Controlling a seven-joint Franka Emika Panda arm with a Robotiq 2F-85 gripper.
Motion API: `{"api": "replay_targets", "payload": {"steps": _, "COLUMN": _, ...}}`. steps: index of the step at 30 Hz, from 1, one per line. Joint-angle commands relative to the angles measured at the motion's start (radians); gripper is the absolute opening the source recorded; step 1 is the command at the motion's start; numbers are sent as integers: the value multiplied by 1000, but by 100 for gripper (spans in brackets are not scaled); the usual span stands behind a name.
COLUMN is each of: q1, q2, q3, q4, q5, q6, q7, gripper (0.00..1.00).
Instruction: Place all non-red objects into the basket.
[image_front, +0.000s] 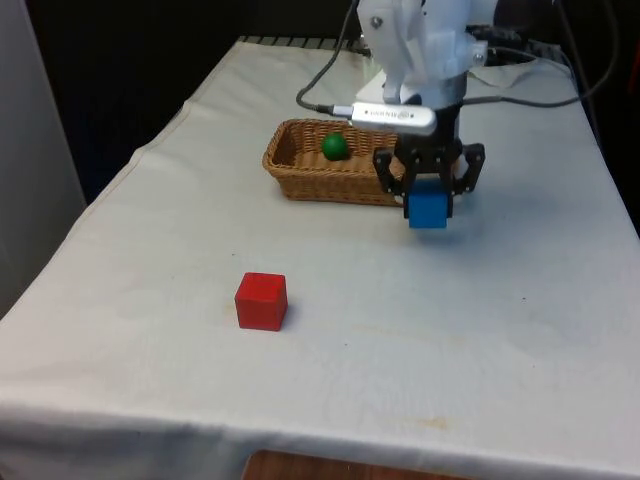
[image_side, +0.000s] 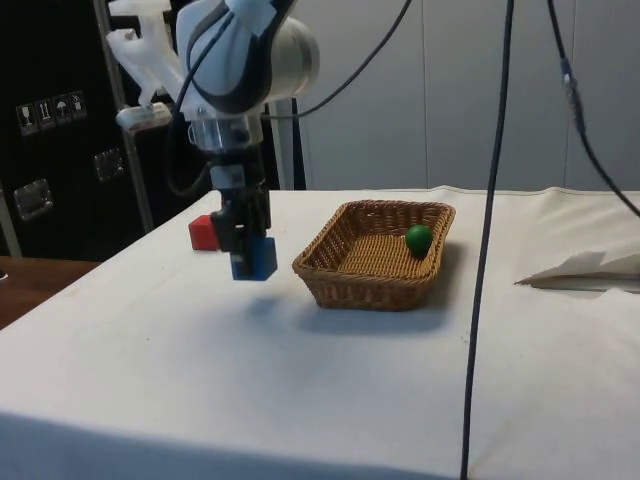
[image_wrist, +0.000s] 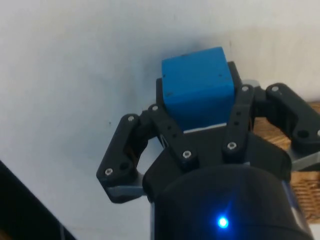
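Gripper (image_front: 428, 200) clenches a blue cube (image_front: 428, 210) just beside the wicker basket (image_front: 300, 185), above the cloth. Green ball (image_front: 335, 146) lies inside already; red cube (image_front: 261, 300) sits apart.

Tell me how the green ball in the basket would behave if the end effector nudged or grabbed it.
The green ball looks round and smooth, so it would probably roll at a nudge, though the basket walls should contain it. Its curved surface may slip between flat fingers, unlike the blue cube held squarely by the end effector. It seems small, so likely light.
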Motion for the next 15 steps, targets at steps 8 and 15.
{"api": "replay_targets", "payload": {"steps": 8, "q1": 7, "q2": -103, "q3": -12, "q4": -65, "q5": -32, "q6": -29, "q7": 11, "gripper": 3}}
{"api": "replay_targets", "payload": {"steps": 15, "q1": 6, "q2": -178, "q3": -16, "q4": -107, "q5": -50, "q6": -53, "q7": 14, "gripper": 3}}
